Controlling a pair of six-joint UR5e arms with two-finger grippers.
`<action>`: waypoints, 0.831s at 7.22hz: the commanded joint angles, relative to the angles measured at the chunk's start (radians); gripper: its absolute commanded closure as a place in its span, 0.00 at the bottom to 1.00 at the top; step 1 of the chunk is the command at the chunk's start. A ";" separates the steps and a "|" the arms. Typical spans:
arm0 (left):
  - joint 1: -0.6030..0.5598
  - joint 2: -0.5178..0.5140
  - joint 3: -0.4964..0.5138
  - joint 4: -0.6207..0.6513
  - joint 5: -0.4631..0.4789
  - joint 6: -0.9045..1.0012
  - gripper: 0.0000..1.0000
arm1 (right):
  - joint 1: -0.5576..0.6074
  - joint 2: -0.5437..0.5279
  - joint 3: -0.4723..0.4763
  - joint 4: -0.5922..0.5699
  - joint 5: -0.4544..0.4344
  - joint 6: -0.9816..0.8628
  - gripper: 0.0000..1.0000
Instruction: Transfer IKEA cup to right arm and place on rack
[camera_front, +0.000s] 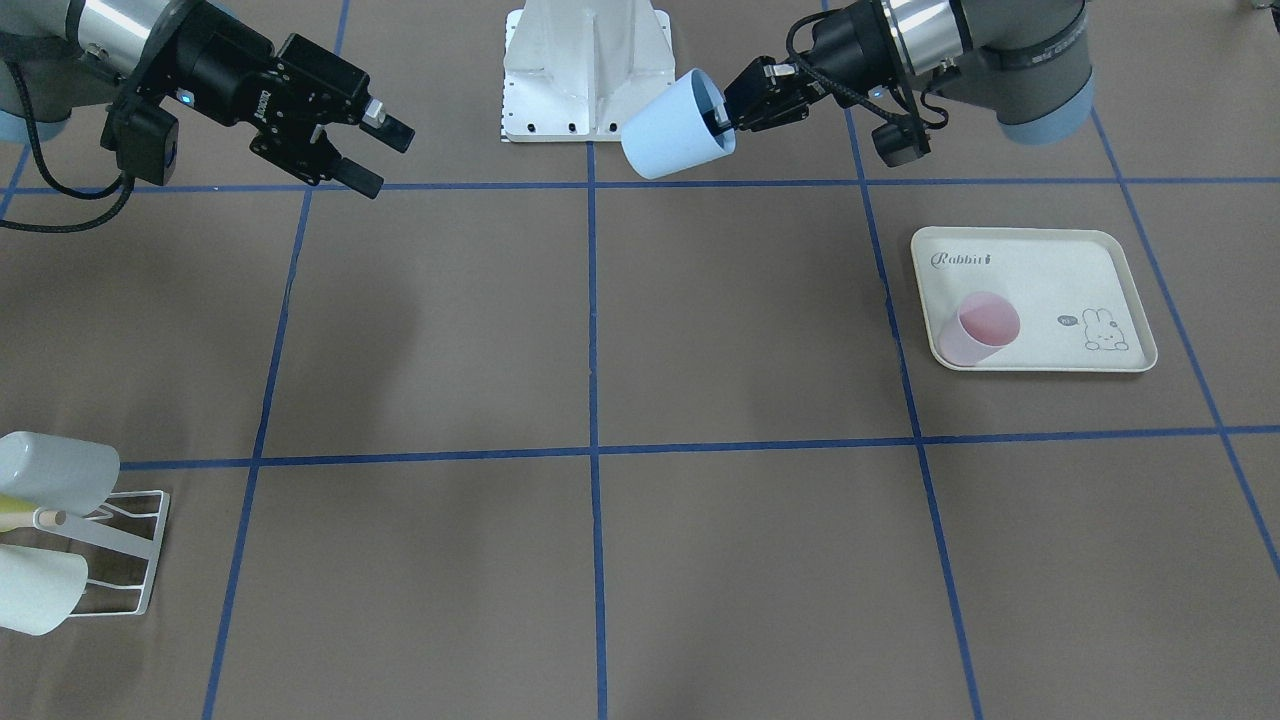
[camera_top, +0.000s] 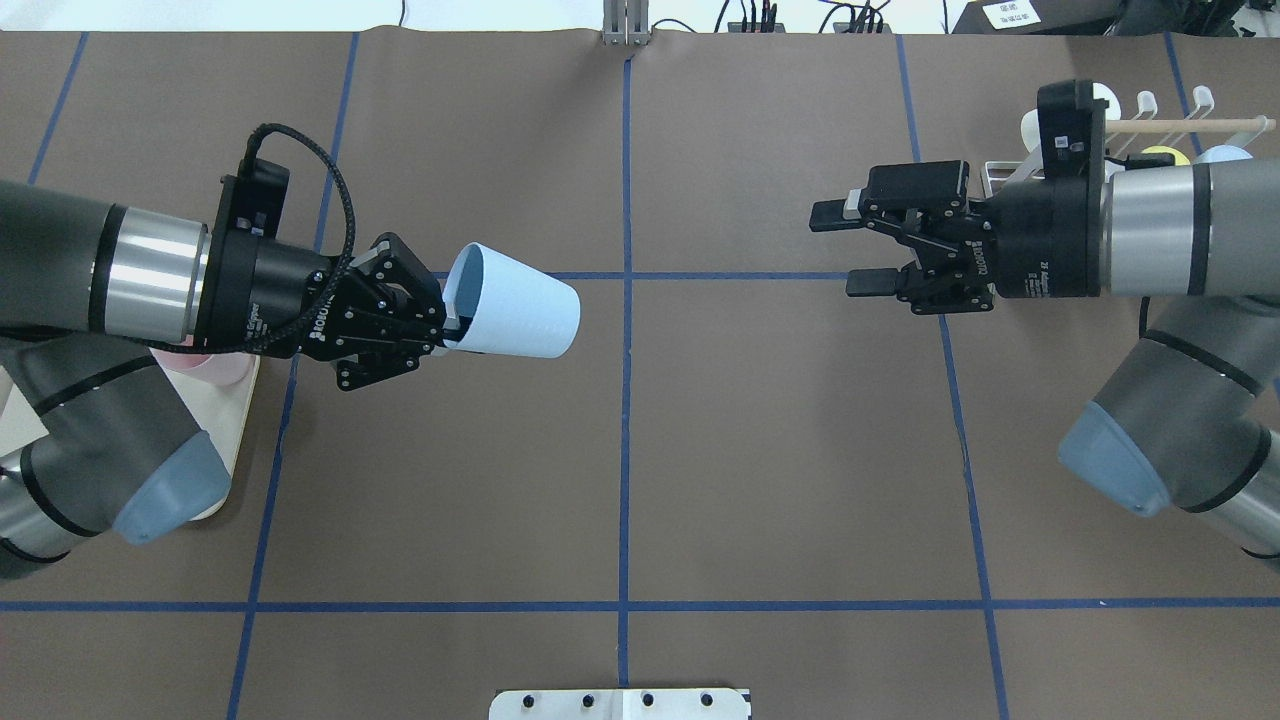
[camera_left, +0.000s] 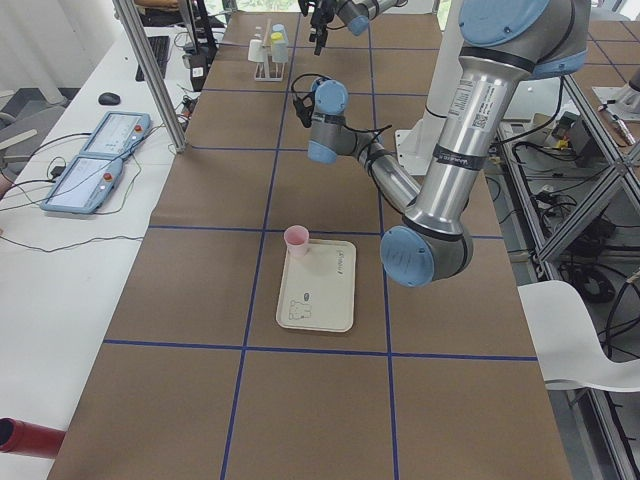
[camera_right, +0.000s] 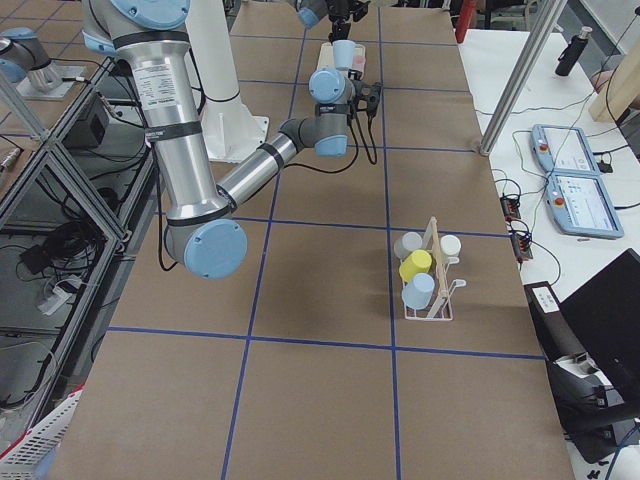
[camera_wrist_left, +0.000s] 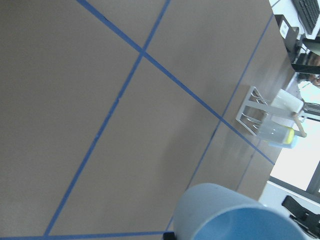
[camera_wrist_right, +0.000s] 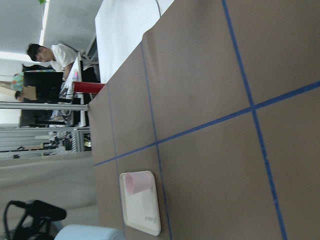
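A: Where is the cup hanging, counted from the rack (camera_right: 432, 240)?

B: Well apart from the rack, in the air beyond the table's centre line. The left gripper (camera_top: 445, 322) is pinching the light blue cup (camera_top: 520, 312) by its rim, one finger inside the mouth and one outside. The cup's base is pointing toward the rack.

A: And the right gripper (camera_top: 842, 248)?

B: It is moving between the rack and the cup, nearer the cup. Its jaws are spread wide, holding nothing, and they are facing the cup's base.

A: So the hand-over is coming. How should it be going?

B: I am judging that the right gripper should be closing across the cup's body, a little in from the base. The wall is tapering, so a grip at the very end is risking a slip. The left gripper should be letting go only once the right is clamped firmly. Taking the base end is also leaving the mouth free for a prong.

A: Are you reading any writing?

B: The cream tray (camera_front: 1090, 270) at the table end opposite the rack is showing "Rabbit" and a drawn rabbit, with a pink cup (camera_front: 980, 328) standing on it. Each gripper body is carrying lettering that looks like ROBOTIQ. The smaller print is too small to read.
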 joint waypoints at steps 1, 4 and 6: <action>0.101 -0.009 0.034 -0.245 0.170 -0.142 1.00 | -0.077 0.033 -0.055 0.210 -0.078 0.048 0.02; 0.193 -0.068 0.037 -0.334 0.335 -0.234 1.00 | -0.184 0.073 -0.071 0.392 -0.223 0.043 0.01; 0.213 -0.085 0.039 -0.334 0.370 -0.246 1.00 | -0.228 0.110 -0.075 0.429 -0.272 0.046 0.01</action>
